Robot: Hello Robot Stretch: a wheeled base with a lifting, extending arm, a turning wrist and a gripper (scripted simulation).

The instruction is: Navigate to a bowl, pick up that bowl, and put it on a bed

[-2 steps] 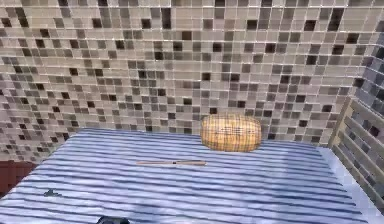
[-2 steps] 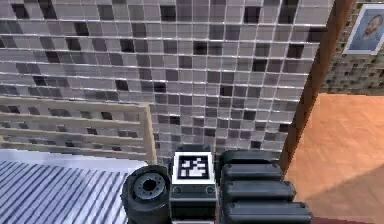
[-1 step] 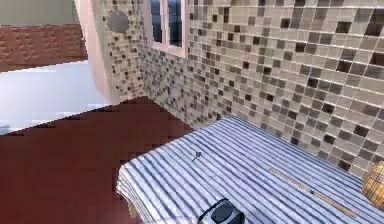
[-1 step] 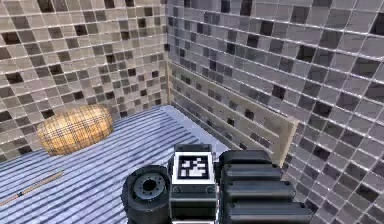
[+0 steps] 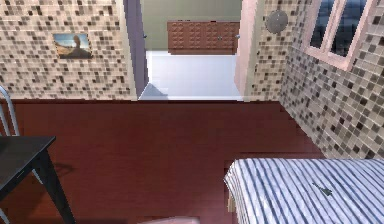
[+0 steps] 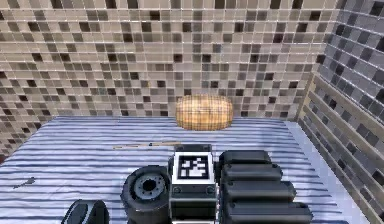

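Mosaic tile in browns, greys and creams covers the walls, small squares set in pale grout, and below them lies the bed, its cover in thin grey and white stripes. At the bed's far edge, where the cover meets the wall, shows a tan barrel-shaped thing with faint ribs on its rounded side (it may be the bowl, though the shape does not settle that). Over the bed's near part reaches the arm, stacked dark square blocks, with a white square marker bearing black marks. Just left of the marker is the gripper, a dark round body. The tan thing lies farther across the bed than the gripper and apart from it. Whether the fingers are spread or pressed together cannot be told, nor whether the gripper holds anything. A thin straight rod lies on the stripes between them. In the forward view the bed's corner stands on a dark reddish plank floor, with a black table across the floor from it.
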